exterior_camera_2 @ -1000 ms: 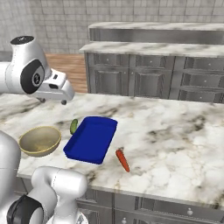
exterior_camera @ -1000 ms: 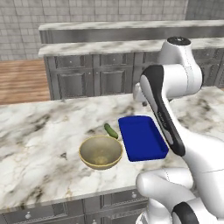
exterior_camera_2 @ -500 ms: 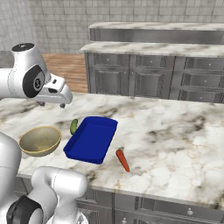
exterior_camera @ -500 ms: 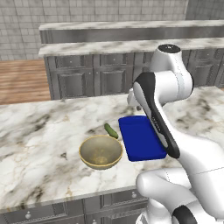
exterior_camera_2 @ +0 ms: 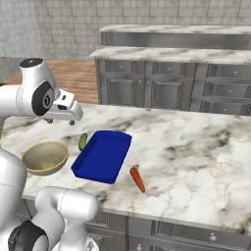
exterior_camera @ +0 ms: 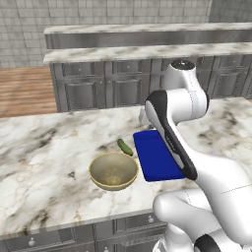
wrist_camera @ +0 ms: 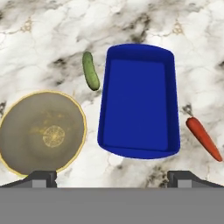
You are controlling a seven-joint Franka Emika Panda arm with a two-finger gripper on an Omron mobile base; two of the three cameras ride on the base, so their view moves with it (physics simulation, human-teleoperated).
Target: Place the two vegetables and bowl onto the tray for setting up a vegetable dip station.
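Observation:
The deep blue tray (wrist_camera: pixel 139 49) lies empty on the marble counter, with a stubby green cucumber (wrist_camera: pixel 90 70) just off its left side and the orange carrot (wrist_camera: pixel 203 138) off its right. A yellowish-tan bowl (wrist_camera: pixel 41 133) stands below the cucumber, left of the tray. My gripper (wrist_camera: pixel 112 177) hovers high over the tray's near end, open, with nothing between its fingers. From the right base camera the gripper (exterior_camera_2: pixel 61 119) hangs above the cucumber (exterior_camera_2: pixel 83 141), between the bowl (exterior_camera_2: pixel 45 157) and the tray (exterior_camera_2: pixel 102 156); the carrot (exterior_camera_2: pixel 138 179) rests near the counter's front edge.
Grey cabinets (exterior_camera_2: pixel 162 90) under a marble top stand across a wooden floor behind the counter. The marble counter (exterior_camera_2: pixel 196 157) stretches bare to the right of the carrot. My own arm (exterior_camera: pixel 172 142) covers part of the tray (exterior_camera: pixel 155 157) in the left base view.
My arm has swung a little to the left and dipped lower over the counter. Bowl, cucumber, carrot and tray have stayed in place. The jaws remain open.

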